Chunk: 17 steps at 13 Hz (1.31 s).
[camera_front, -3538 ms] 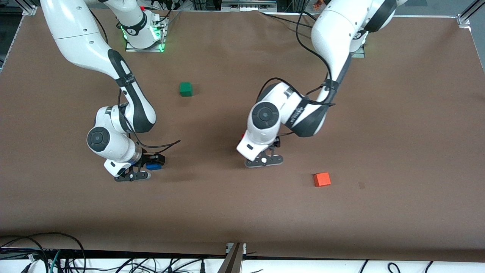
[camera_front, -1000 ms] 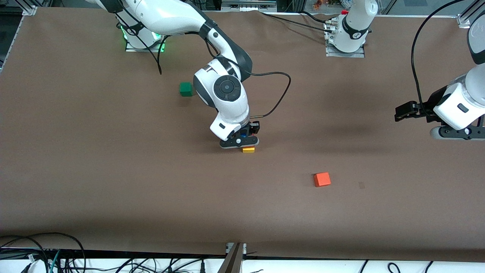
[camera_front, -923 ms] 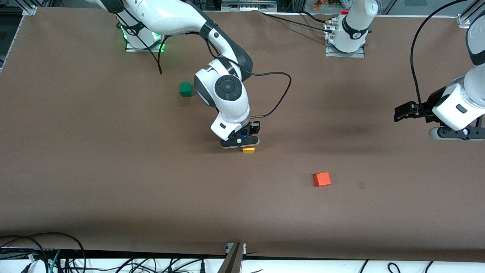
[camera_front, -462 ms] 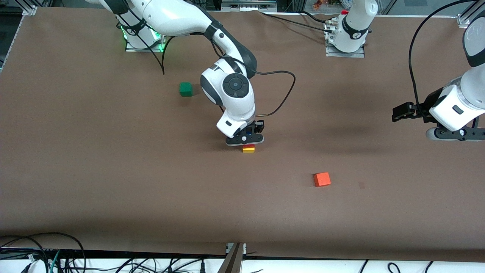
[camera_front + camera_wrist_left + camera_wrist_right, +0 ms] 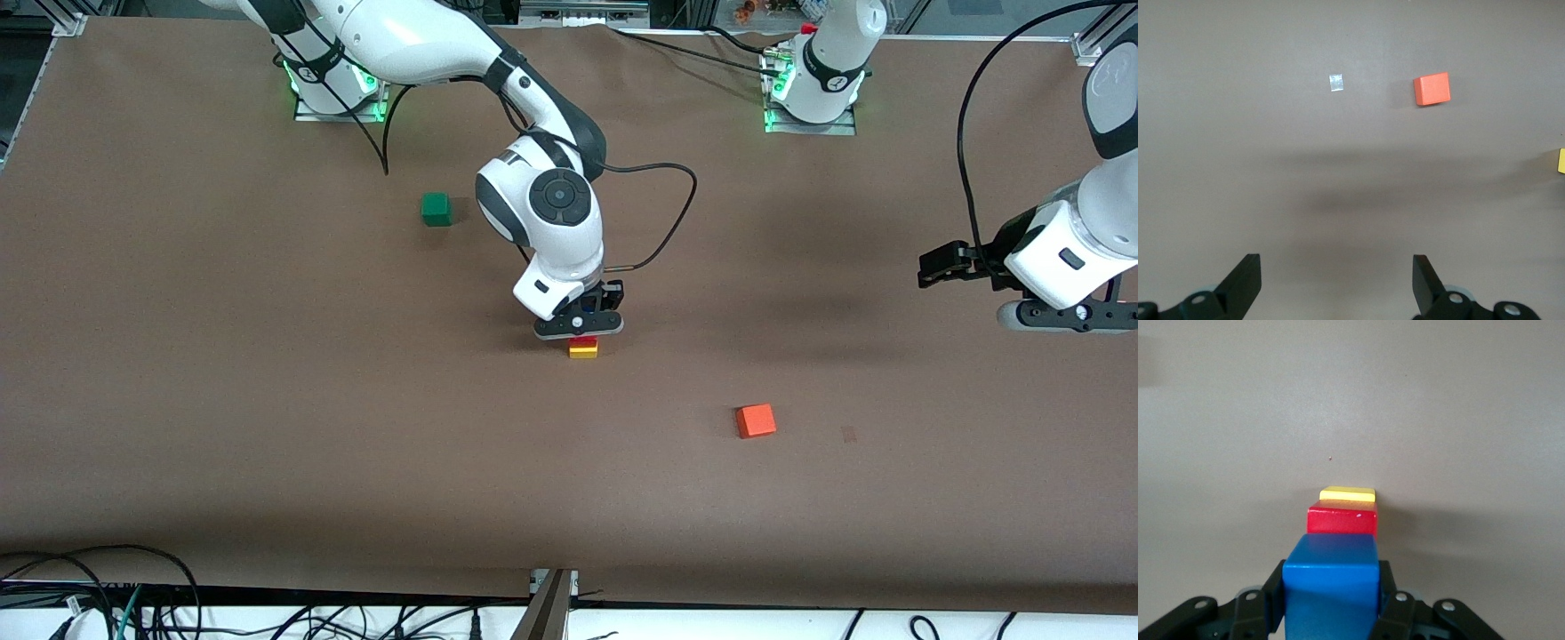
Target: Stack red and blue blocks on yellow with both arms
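Note:
The deep red cube (image 5: 583,341) sits on the yellow cube (image 5: 583,352) near the middle of the table. My right gripper (image 5: 579,325) hangs just above this stack. In the right wrist view the right gripper (image 5: 1331,590) is shut on the blue cube (image 5: 1331,583), with the red cube (image 5: 1341,519) and the yellow cube (image 5: 1347,494) below it. My left gripper (image 5: 1067,316) waits open and empty above the table at the left arm's end. In the left wrist view the left gripper (image 5: 1336,287) has its fingers wide apart over bare table.
An orange cube (image 5: 756,420) lies nearer the front camera than the stack, toward the left arm's end; it also shows in the left wrist view (image 5: 1431,89). A green cube (image 5: 436,209) lies farther back, toward the right arm's end. Cables run along the front edge.
The left arm has left the stack and withdrawn to its end of the table. The right gripper has carried the blue cube from its pick-up spot to above the red cube.

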Motion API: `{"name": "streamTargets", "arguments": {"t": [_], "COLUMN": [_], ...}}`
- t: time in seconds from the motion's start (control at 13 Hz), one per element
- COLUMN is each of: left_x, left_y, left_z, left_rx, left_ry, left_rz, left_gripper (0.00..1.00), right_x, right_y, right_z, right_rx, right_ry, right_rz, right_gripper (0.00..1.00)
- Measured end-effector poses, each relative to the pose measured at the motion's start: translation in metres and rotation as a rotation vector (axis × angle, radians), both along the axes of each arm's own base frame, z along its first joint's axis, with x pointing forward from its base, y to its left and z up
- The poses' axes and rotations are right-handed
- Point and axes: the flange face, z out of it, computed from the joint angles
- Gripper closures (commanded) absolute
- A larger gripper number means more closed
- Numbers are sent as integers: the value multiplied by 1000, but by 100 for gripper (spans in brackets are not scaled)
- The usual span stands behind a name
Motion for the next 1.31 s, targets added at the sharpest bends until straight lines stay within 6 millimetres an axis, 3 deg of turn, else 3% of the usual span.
{"name": "streamTargets", "arguments": {"t": [0.54,0.62,0.69,1.08,1.31], "left_x": [0,0,0,1,1], "left_y": [-3,-3,-3,-4,-7], "left_z": [0,0,-1,-3,-3], "left_rx": [-1,-1,-1,-1,-1], "left_ry": [0,1,2,4,5], "left_rz": [-4,-5,-5,-8,-12], "left_gripper": [0,0,0,0,0], "right_x": [4,4,4,7,16], "right_y": [-3,-3,-3,-3,-4], "right_z": [2,2,2,9,49], "right_rx": [-2,-2,-1,6,8], "right_ry": [-8,-8,-9,-18,-28], "right_rz": [-6,-7,-7,-31,-61], "right_gripper": [37,25,0,0,0]}}
